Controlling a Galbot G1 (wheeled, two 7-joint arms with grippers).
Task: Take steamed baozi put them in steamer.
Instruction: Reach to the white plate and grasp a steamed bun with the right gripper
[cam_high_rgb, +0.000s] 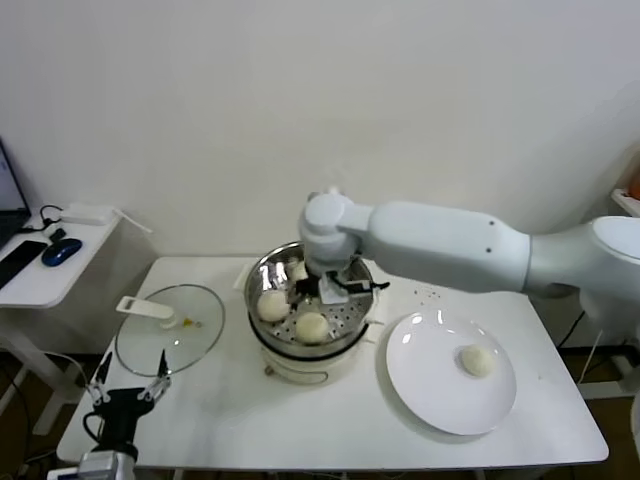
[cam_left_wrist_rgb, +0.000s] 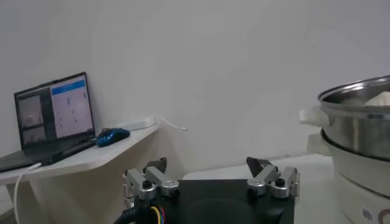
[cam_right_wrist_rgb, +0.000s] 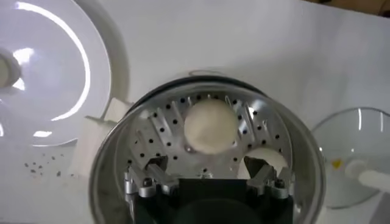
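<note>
Hovering over the steamer (cam_high_rgb: 262, 272) was the right gripper (cam_high_rgb: 322, 292), claw apart and holding nothing | three buns (cam_high_rgb: 311, 326) sat inside (one half hidden) | last bun (cam_high_rgb: 476, 360) waited on the plate (cam_high_rgb: 430, 400) | left gripper (cam_high_rgb: 128, 390) parked, claw apart, near the lid (cam_high_rgb: 170, 330)

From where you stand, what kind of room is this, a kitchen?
Probably a test room staged as a kitchen. A steamer with buns and a plate sit on a plain white table against a bare wall, while a side desk holds a laptop and mouse.
</note>
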